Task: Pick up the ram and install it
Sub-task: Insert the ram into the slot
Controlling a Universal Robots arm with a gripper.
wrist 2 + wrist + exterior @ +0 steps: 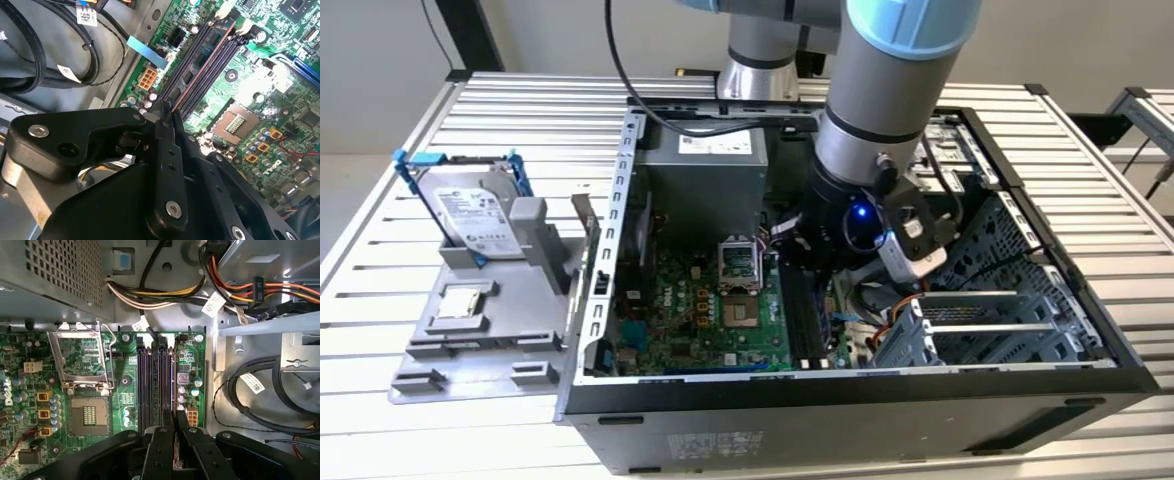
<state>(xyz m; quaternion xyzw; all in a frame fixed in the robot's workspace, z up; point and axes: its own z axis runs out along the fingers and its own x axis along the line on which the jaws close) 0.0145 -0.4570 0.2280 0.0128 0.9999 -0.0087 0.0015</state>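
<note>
The ram (203, 66) is standing on edge in the second wrist view, showing as one thin reddish-brown line. Its long axis is running parallel to the long black sockets (192, 57), pointing from the fingers away toward the white latches (243, 28) at the sockets' far end. It is hanging close over the sockets, but I cannot tell which one it is lined up with or whether its lower edge is sitting in it. The gripper (171, 111) is pinching this single stick near its middle, its two black fingers (167, 150) pressing together on it. In the first wrist view the gripper (174, 420) is pointing along the sockets (145, 385), which I am counting as four, in two pairs. One open CPU socket (89, 415) is lying beside them on the green motherboard (195, 350). In the exterior view the one arm (894, 100) is reaching down into the open computer case (854, 410), on the exterior view's right of the CPU socket (738, 262). Outside the case, on the exterior view's left, one hard drive (470, 215) with blue rails is leaning upright in a grey fixture (467, 345) on the slatted table (374, 290)
</note>
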